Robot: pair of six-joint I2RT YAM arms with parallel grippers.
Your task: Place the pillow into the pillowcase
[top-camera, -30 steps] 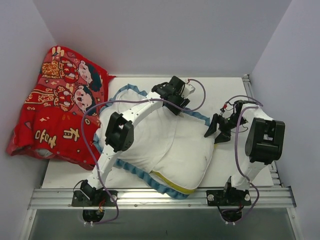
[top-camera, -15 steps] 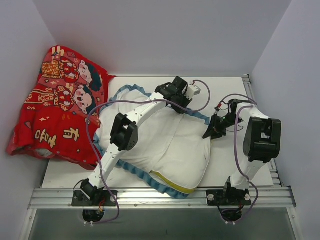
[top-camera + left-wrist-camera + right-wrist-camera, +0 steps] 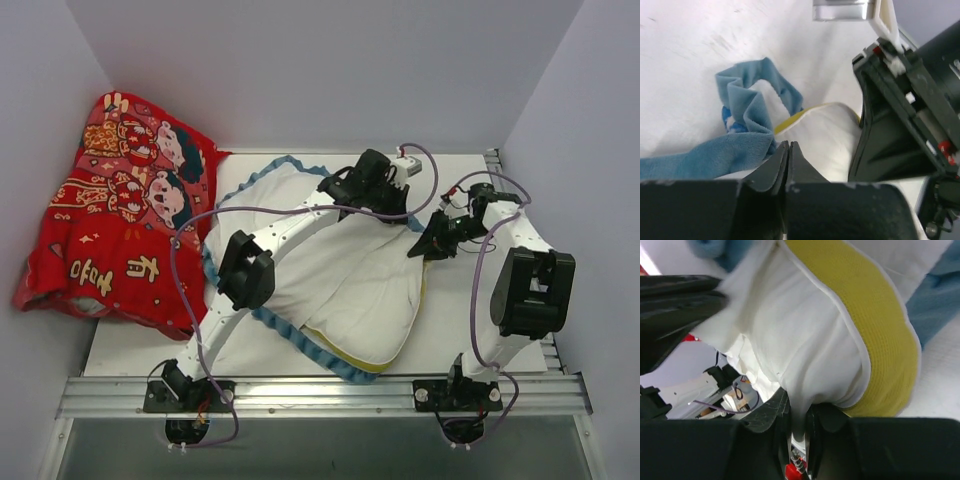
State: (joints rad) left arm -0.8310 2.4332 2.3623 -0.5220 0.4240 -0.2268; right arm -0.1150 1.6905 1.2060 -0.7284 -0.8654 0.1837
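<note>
The pillowcase [image 3: 330, 270] lies white side out on the table, its blue ruffled trim [image 3: 285, 335] round the edge. The pillow [image 3: 362, 366] shows as a yellow-piped edge at the near side. At the far right corner both grippers meet. My left gripper [image 3: 396, 207] is shut, and in the left wrist view the blue trim [image 3: 752, 107] lies slack beside its closed jaws [image 3: 789, 145]. The pillow [image 3: 825, 142] bulges behind them. My right gripper [image 3: 420, 246] is shut on a fold of the white, yellow-edged pillow [image 3: 805, 330], pinched between its fingers [image 3: 799, 412].
A red cartoon-figure cloth [image 3: 120, 220] is heaped at the far left, overlapping the table edge. White walls close in the back and both sides. An aluminium rail [image 3: 320, 395] carries both arm bases at the near edge.
Both grippers have shut at the far right corner. The left one moved up and right, and the pillowcase with its blue trim shifted that way too.
</note>
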